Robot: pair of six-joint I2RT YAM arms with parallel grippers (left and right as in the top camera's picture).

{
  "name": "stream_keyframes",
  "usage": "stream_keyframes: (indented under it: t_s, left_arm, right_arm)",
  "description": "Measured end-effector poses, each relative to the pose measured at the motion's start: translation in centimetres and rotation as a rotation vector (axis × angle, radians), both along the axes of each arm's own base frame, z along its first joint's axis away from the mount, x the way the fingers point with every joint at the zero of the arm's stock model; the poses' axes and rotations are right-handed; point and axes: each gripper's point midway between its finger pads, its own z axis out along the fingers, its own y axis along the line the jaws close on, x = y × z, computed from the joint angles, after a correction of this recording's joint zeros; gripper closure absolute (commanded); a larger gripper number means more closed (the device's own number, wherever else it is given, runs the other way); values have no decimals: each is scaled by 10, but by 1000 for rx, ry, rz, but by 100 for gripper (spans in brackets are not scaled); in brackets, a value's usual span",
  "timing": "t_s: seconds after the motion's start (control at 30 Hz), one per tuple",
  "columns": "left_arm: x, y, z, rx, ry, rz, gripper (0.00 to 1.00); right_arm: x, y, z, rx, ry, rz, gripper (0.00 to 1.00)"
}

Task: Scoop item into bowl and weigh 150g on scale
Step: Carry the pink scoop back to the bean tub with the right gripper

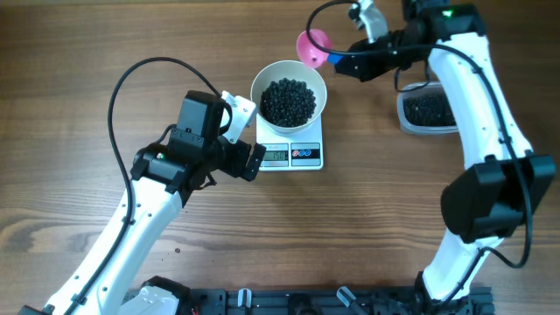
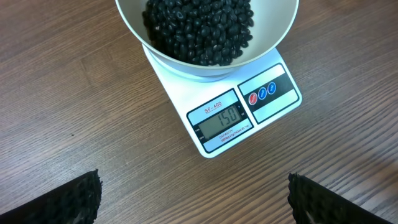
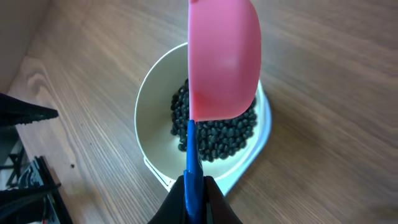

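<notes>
While bowl (image 1: 256, 92) tops scale (image 1: 294, 163), the scoop (image 1: 313, 45) seems empty.

A brown wood-grain counter (image 1: 87, 87) fills every view, lit softly and evenly with only faint shadows. A black rail (image 1: 306, 302) runs along the bottom edge overhead. In the right wrist view's upper left, a paler strip (image 3: 15, 37) borders the counter.

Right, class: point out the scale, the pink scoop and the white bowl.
scale (image 2: 219, 118), left wrist view, on its grey display.
pink scoop (image 3: 225, 59), right wrist view, middle of the cup.
white bowl (image 1: 260, 89), overhead view, bare left inner wall.
</notes>
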Motion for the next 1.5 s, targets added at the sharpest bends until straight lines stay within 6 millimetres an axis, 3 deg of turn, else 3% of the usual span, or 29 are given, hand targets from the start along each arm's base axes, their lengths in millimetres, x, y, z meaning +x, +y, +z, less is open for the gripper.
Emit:
stream_keyframes:
  t_s: [0.43, 0.63, 0.87, 1.07, 1.37, 1.5]
  left_arm:
    - [0, 0, 0, 0, 0, 0, 0]
    - [0, 0, 0, 0, 0, 0, 0]
    - [0, 0, 0, 0, 0, 0, 0]
    - [0, 0, 0, 0, 0, 0, 0]
    - [0, 0, 0, 0, 0, 0, 0]
    - [0, 0, 0, 0, 0, 0, 0]
  right_arm:
    - [7, -36, 25, 90, -21, -80, 96]
    - [-1, -86, 44, 103, -10, -201, 96]
    - [-37, -152, 64, 51, 41, -370, 96]
    - [-64, -199, 52, -108, 114, -482, 96]
    - [-71, -244, 29, -371, 149, -590, 96]
    - [-73, -253, 25, -489, 156, -607, 96]
